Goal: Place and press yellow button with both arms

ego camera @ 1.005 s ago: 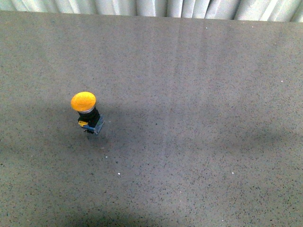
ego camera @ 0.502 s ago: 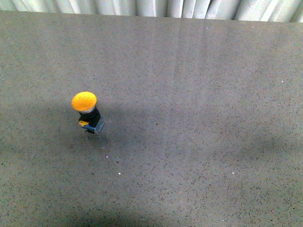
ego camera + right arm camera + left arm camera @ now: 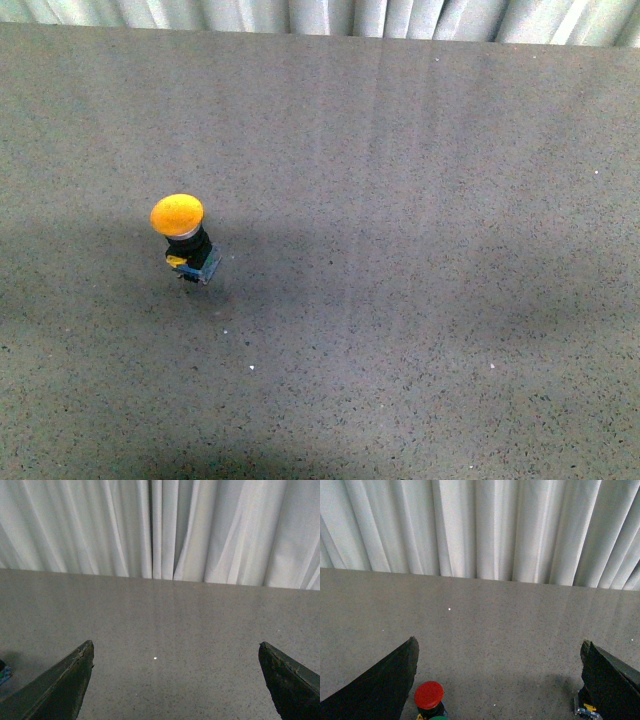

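The yellow button stands upright on the grey tabletop, toward its left edge and well away from the far edge with the white curtain. It is top-heavy on a small base, so a sideways touch could tip it over. The left gripper and the right gripper are both spread wide and hold nothing. Near the left gripper stands a red button; a careless reach may take this wrong one.
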